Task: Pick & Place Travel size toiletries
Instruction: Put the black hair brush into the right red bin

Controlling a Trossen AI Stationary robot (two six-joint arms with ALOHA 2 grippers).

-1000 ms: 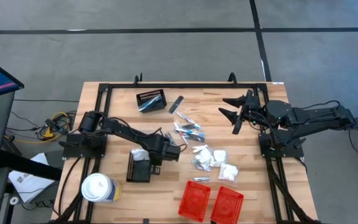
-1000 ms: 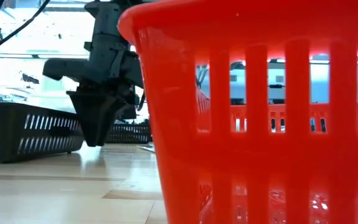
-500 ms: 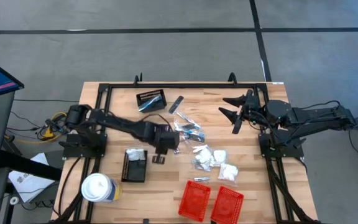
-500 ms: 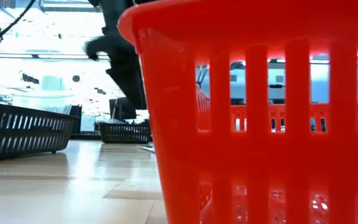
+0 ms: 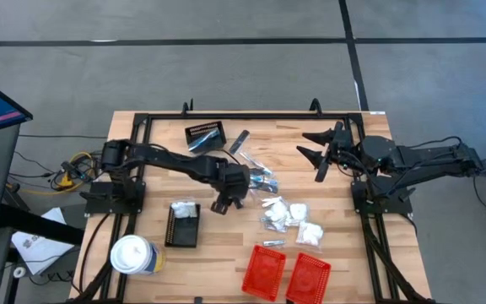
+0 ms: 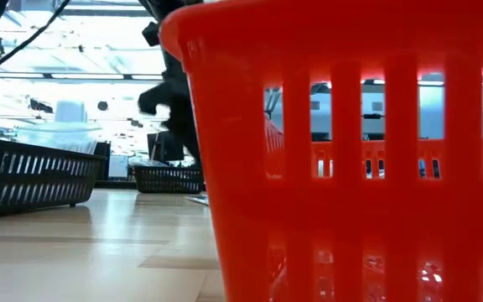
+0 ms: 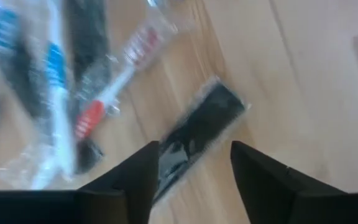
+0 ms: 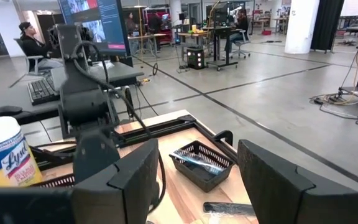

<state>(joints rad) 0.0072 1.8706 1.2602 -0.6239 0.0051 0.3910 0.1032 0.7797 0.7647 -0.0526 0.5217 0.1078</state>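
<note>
The toiletries lie mid-table: a heap of clear-wrapped tubes and sticks (image 5: 256, 177) and white packets (image 5: 292, 218). One white packet (image 5: 184, 209) lies in the near black basket (image 5: 184, 226). Something silvery lies in the far black basket (image 5: 206, 136), and a dark stick (image 5: 240, 141) lies beside that basket. My left gripper (image 5: 224, 203) hangs open at the heap's left edge. In the left wrist view (image 7: 191, 180), a wrapped dark grey stick (image 7: 197, 134) lies on the wood below its two fingers. My right gripper (image 5: 317, 152) waits open at the far right.
Two red baskets (image 5: 264, 272) (image 5: 309, 277) stand at the near edge; one of them (image 6: 350, 151) fills most of the low view. A white lidded cup (image 5: 133, 255) stands near left. The black frame rail (image 5: 251, 116) runs along the far edge. A person sits beyond the table (image 8: 27, 37).
My left gripper has risen from low beside the near black basket. It has swung toward the right and far side, to the edge of the toiletry heap. The white packet has stayed in that basket. My right arm has kept still.
</note>
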